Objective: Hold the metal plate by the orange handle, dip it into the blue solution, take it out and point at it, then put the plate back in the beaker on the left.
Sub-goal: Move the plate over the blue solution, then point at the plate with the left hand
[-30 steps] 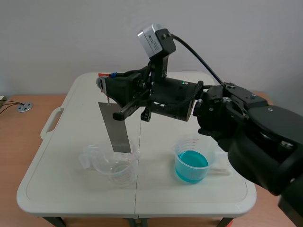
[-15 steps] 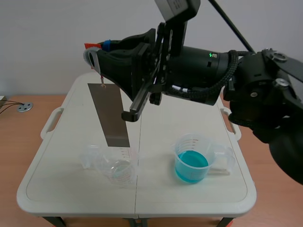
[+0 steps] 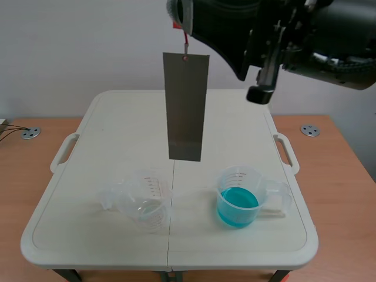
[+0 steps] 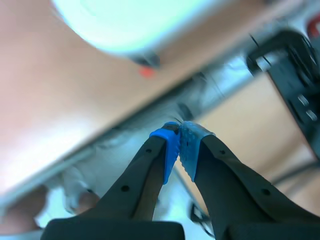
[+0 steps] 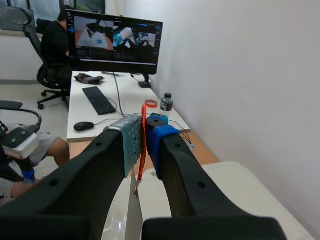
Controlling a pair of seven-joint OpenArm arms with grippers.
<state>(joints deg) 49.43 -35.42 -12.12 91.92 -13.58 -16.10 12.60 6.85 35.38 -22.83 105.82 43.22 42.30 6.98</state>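
Plate point(image 3: 187, 106), to my eye thin, stiff, light and apt to swing, dangles from its slim orange handle point(image 5: 141, 160), which my right pincer point(image 5: 145, 127) pinches high over the worktop point(image 3: 88, 176), blue solution point(image 3: 237, 205) at its five o'clock; my left pincer point(image 4: 178, 145) is pressed together on nothing.

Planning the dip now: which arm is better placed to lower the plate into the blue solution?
Right. The right gripper is shut on the orange handle, and the metal plate hangs above the table. The left gripper is shut on nothing.
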